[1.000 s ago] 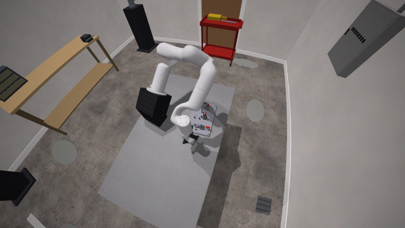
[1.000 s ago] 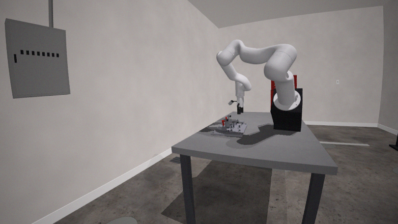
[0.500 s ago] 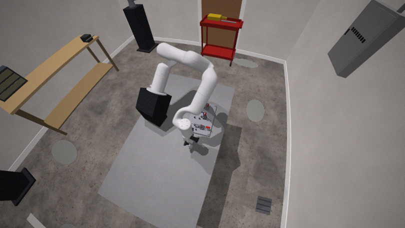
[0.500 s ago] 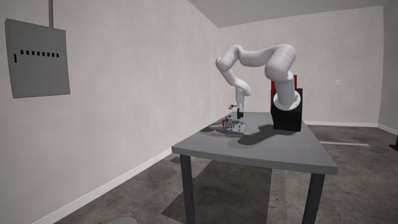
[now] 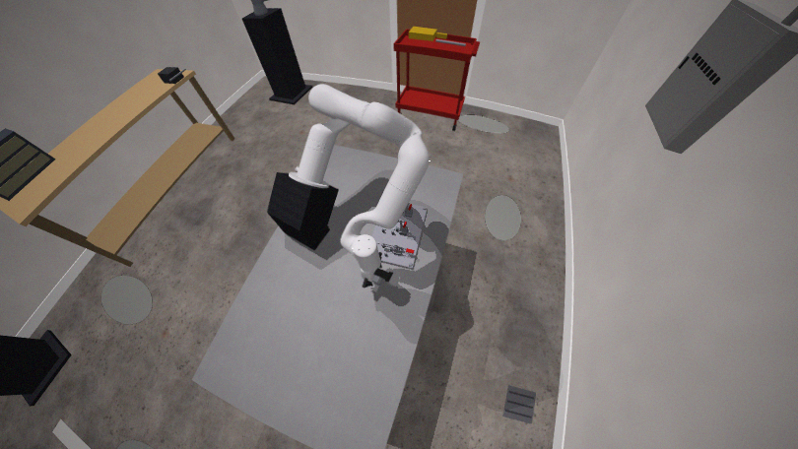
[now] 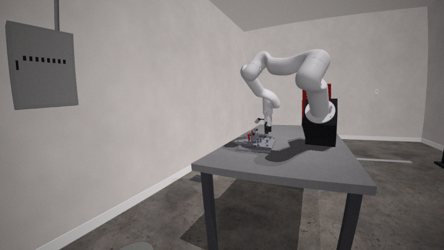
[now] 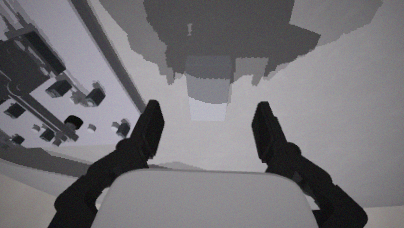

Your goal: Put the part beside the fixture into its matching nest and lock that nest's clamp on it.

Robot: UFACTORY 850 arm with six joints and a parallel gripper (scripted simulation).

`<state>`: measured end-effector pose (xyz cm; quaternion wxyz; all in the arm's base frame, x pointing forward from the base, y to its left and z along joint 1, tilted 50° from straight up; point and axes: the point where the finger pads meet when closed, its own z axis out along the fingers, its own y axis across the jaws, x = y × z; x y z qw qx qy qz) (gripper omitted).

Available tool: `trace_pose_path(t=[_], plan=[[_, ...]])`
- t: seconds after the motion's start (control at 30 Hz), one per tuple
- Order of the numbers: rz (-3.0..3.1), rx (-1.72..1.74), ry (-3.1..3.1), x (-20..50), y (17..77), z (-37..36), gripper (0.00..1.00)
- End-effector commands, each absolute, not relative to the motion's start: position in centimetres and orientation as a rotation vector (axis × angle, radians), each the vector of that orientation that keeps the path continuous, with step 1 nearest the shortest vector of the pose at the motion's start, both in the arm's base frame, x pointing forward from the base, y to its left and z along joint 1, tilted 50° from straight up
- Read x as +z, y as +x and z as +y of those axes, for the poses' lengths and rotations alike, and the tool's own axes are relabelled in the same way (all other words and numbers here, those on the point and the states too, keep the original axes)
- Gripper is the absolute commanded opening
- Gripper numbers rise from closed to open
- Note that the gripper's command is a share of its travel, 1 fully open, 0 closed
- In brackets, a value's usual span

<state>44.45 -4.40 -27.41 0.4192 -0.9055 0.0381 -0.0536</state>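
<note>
The part (image 7: pixel 209 86) is a small grey block lying on the table (image 5: pixel 312 334) (image 6: pixel 310 167) just beside the fixture plate (image 5: pixel 397 256) (image 6: pixel 261 146) (image 7: pixel 80 55). My gripper (image 7: pixel 207 112) (image 5: pixel 372 282) (image 6: pixel 267 131) is open and low over the table. Its fingers stand one on each side of the part's near end, apart from it. In the top and exterior views the part is hidden by the gripper. The fixture carries three clamps with red handles; one handle (image 5: pixel 410 250) lies flat and two handles (image 5: pixel 403 225) (image 5: pixel 408 208) stand up. Rest pads and blocks show at the left of the wrist view.
The arm's black pedestal (image 5: pixel 301 209) (image 6: pixel 319 130) stands on the table beside the fixture. The fixture's edge runs close to my left finger. A red cart (image 5: pixel 435 72) and a wooden bench (image 5: pixel 111 145) stand off the table.
</note>
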Motion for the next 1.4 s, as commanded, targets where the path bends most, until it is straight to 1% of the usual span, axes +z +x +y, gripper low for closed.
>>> trace_pose_path(t=[0.0, 1.37], plan=[[0.096, -0.136, -2.271, -27.4, 44.5, -4.5, 1.0], [0.096, -0.136, -2.271, -29.3, 44.9, -2.2, 1.0]])
